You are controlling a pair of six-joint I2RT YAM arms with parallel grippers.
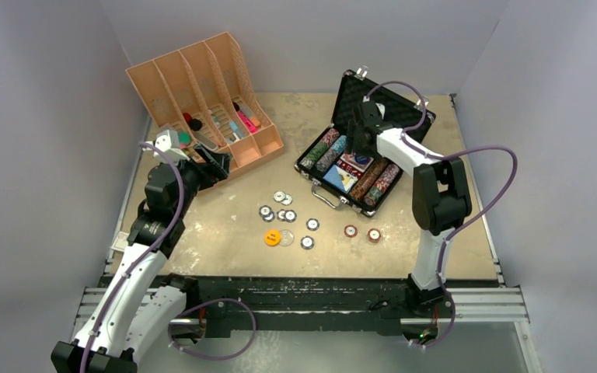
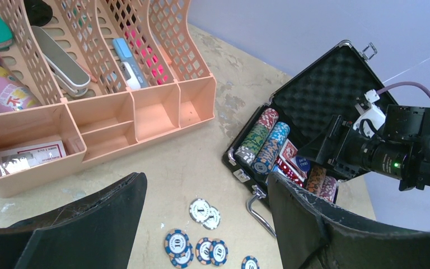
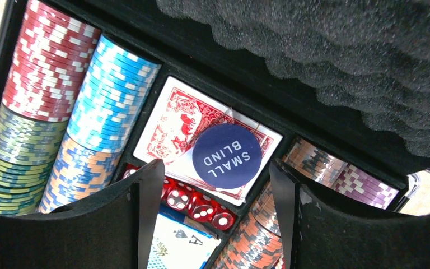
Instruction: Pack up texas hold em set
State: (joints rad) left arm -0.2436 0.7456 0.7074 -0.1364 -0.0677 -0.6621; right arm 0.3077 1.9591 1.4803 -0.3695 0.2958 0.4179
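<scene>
Bench [image 1: 225, 256], tan and scuffed, under both arms. Orange organiser [image 1: 258, 146] at far left, slots holding pens and small items. Black case [image 1: 404, 109] at far right, open, foam-lined lid propped up behind, silver handle [image 1: 325, 196] toward the near edge. Left fingers [image 2: 89, 224] spread wide with nothing between, hovering just beside the organiser's near corner, well apart from the case. Right fingers [image 3: 112, 224] spread apart over the middle of the case, holding nothing. Chip rows [image 3: 95, 112] lying on edge in the case's troughs: red, green and blue at one side, brown and purple at the other. Red-backed deck [image 3: 171, 126] in the centre compartment, face-up ace card [image 3: 182, 246] in the next. Loose chips [image 1: 289, 215] scattered flat on the bench in front of the case, two reddish chips [image 1: 350, 231] a little apart to the right. Blue "SMALL BLIND" button [image 3: 227, 156] resting on the red-backed deck. Yellow button [image 1: 272, 238] on the bench among the loose chips. Red dice [image 3: 201, 208] between the two card compartments.
</scene>
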